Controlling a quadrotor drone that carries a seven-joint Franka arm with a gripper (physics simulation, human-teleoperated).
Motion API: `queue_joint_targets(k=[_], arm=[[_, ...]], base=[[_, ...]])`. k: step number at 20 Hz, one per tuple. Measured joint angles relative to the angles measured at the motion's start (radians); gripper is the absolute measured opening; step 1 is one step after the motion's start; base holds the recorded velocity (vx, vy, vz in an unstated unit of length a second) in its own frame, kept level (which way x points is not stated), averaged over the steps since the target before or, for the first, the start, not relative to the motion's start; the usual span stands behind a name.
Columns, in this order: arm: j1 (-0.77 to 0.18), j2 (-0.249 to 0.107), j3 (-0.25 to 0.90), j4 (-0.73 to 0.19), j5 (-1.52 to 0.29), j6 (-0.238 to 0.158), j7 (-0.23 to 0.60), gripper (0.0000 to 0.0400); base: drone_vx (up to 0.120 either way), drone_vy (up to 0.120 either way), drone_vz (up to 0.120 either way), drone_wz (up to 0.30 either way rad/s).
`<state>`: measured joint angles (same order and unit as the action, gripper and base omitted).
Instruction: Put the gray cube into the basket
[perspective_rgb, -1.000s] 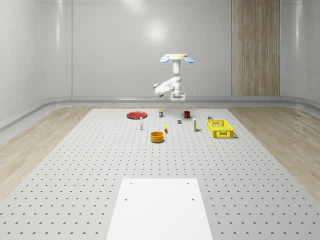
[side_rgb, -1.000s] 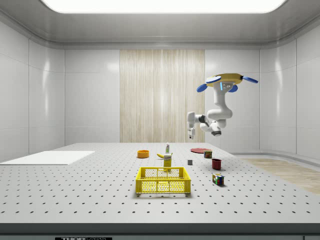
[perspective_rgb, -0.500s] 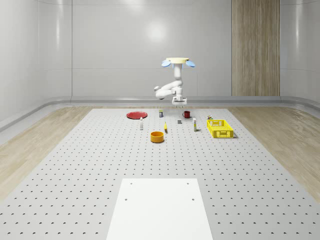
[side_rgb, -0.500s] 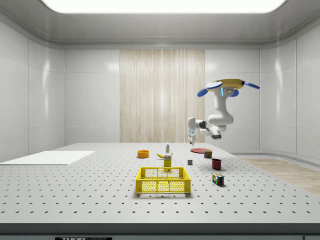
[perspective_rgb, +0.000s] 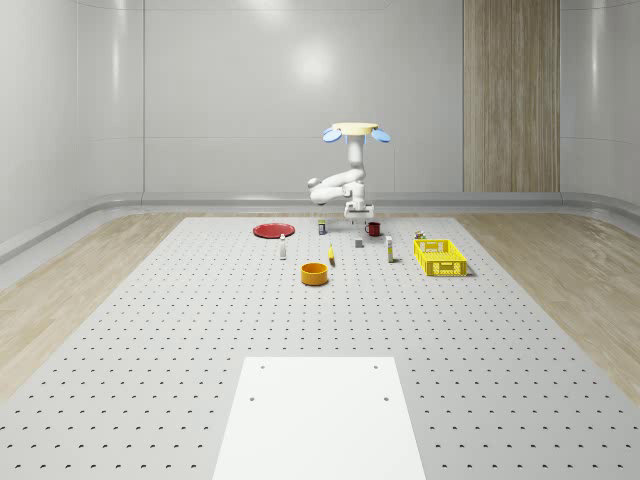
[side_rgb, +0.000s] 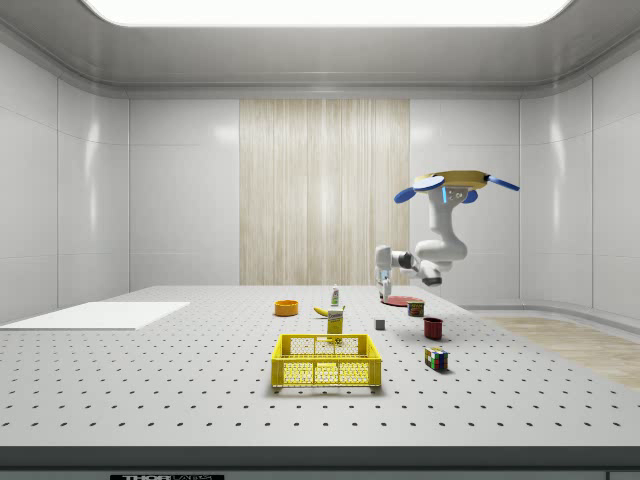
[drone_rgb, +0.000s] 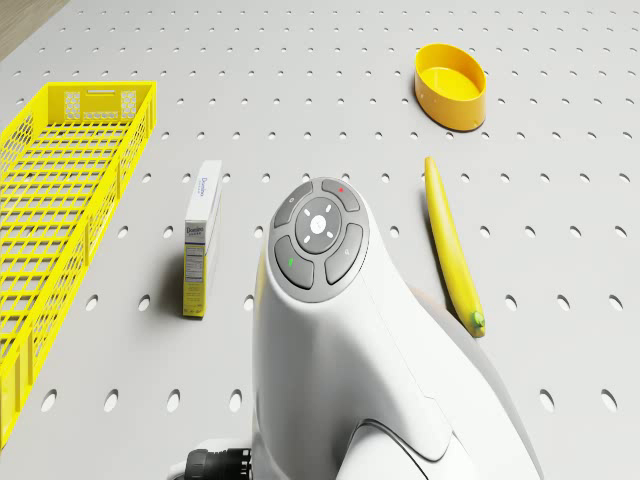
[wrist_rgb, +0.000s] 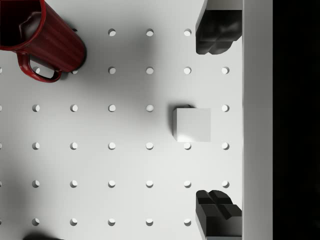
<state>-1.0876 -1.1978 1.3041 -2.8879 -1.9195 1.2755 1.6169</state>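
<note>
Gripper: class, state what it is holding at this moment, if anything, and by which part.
Nothing. The gripper is open above the gray cube, its fingers apart on either side, not touching it.

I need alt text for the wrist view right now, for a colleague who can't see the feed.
Looking straight down on the perforated table, the gray cube lies between the open gripper's two dark fingertips, not yet touched. A dark red mug stands apart from the cube.

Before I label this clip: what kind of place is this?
Probably a simulated indoor test lab: a big perforated table, plain panelled walls, and small props such as a yellow basket.
</note>
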Motion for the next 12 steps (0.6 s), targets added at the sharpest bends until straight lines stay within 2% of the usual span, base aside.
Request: queue_joint_targets(k=[2,7,10,12], arm=[[-0.003,-0.009,0.003,0.001,0.005,0.009,0.003,0.0400],[-0.010,-0.032,0.009,0.002,0.016,0.029,0.009,0.0400],[-0.014,-0.045,0.013,0.003,0.023,0.042,0.013,0.0400],[-0.017,-0.054,0.015,0.004,0.027,0.049,0.015,0.0400]], base=[[0.080,0.000,-0.120,0.000],[0.008,0.000,-0.120,0.000],[0.120,0.000,-0.120,0.000],[0.000,0.000,-0.040,0.000]])
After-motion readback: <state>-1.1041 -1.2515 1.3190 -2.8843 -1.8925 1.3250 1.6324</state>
